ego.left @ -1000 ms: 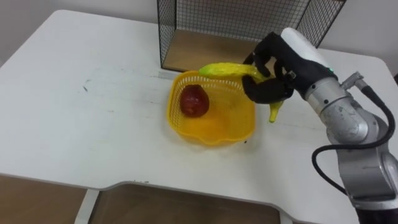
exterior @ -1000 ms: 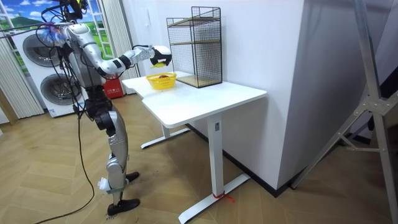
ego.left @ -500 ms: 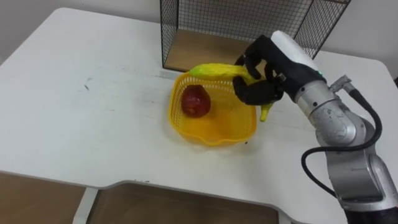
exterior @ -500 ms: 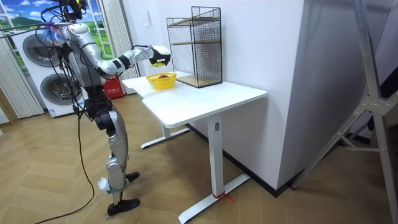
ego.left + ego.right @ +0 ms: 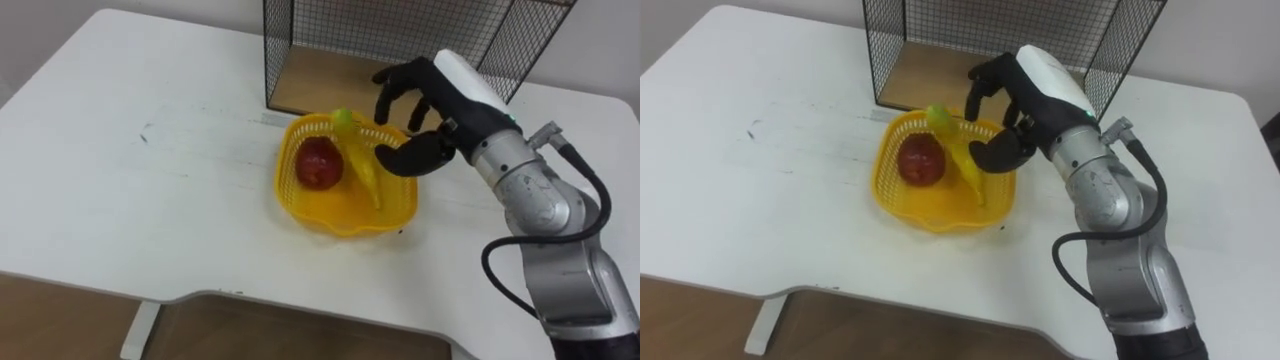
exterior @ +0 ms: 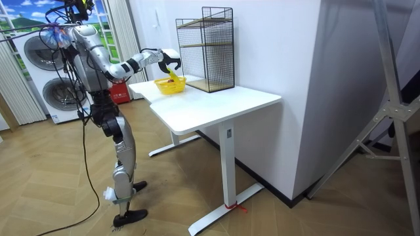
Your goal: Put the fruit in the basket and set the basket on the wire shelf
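While your right hand [image 5: 432, 115] hovers, fingers spread, at the basket's [image 5: 340, 212] 2 o'clock rim, the banana [image 5: 362, 170] lies inside, 3 o'clock of the apple [image 5: 318, 163].

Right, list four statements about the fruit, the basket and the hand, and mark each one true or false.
1. The banana is in the yellow basket. True.
2. The right hand is clamped round the banana. False: its fingers are spread open above the basket's far side and hold nothing.
3. A red apple lies in the basket next to the banana. True.
4. The basket stands inside the wire shelf. False: it sits on the white table, in front of the shelf.
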`<state>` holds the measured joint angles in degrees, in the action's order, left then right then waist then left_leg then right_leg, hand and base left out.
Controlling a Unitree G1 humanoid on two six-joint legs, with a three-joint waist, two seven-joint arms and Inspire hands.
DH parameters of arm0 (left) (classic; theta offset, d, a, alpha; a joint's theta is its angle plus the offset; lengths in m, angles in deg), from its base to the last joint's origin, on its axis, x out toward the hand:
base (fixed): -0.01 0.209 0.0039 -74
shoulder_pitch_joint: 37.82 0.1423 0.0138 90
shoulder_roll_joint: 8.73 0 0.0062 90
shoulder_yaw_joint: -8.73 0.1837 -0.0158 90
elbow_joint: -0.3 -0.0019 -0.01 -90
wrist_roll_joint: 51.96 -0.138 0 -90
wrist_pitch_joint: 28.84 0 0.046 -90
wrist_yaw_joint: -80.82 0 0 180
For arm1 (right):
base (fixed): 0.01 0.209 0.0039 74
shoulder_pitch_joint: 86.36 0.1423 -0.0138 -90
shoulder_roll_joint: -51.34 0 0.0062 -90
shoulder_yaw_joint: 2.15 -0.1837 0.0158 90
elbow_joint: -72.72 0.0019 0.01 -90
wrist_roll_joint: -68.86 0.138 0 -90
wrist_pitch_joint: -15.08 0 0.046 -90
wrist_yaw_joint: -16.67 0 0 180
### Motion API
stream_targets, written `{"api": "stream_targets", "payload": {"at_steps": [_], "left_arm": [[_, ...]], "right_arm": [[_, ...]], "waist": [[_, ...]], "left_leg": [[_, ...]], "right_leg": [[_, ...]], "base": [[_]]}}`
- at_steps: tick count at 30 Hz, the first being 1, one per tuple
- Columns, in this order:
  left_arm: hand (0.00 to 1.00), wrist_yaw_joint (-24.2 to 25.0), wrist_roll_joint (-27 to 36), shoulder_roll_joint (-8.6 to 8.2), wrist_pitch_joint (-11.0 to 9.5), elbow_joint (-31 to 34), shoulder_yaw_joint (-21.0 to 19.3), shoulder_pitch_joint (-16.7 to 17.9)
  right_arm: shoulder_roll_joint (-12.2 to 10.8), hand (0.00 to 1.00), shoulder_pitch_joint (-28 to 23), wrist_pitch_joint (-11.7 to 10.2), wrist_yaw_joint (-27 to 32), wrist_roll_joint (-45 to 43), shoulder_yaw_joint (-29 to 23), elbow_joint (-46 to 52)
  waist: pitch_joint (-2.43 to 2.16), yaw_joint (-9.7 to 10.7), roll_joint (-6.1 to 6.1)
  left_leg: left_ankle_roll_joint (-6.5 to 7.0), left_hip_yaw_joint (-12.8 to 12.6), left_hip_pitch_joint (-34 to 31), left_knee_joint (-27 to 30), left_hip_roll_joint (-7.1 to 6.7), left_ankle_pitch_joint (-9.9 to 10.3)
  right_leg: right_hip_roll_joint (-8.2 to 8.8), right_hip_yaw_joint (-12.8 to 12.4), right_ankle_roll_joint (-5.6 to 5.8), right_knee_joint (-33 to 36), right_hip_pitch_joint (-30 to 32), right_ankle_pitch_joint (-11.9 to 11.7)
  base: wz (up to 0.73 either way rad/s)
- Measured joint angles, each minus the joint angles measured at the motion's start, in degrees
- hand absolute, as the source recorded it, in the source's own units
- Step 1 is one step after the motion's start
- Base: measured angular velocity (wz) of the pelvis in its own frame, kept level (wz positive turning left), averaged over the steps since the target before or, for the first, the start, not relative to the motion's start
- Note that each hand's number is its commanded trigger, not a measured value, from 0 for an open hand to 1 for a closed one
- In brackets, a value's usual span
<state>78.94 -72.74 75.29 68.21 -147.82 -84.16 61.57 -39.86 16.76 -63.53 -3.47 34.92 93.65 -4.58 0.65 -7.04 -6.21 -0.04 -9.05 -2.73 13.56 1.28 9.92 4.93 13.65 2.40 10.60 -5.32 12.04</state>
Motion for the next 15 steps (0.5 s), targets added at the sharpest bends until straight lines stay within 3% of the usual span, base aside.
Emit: {"api": "stream_targets", "payload": {"at_steps": [9, 15], "left_arm": [[0.00, 0.0, 0.0, -0.25, 0.0, 0.0, 0.0, 0.0], [0.00, -0.3, 0.5, -0.31, 0.0, 0.0, 0.0, 0.0]], "right_arm": [[0.0, 0.00, -1.7, 0.0, 0.1, 0.0, 0.0, -0.4], [0.0, 0.00, -3.1, 0.0, 0.7, 1.7, 0.0, -1.1]], "waist": [[0.30, 0.0, 0.48], [0.08, 0.2, 1.00]], "left_leg": [[0.00, 0.2, 0.3, 0.1, -0.03, 0.0], [-0.03, 0.4, 0.4, 0.1, -0.03, 0.0]], "right_leg": [[0.00, 0.2, 0.00, 0.0, -0.5, 0.0], [0.01, 0.4, 0.00, 0.0, -0.7, 0.0]], "base": [[0.00], [0.01]]}}
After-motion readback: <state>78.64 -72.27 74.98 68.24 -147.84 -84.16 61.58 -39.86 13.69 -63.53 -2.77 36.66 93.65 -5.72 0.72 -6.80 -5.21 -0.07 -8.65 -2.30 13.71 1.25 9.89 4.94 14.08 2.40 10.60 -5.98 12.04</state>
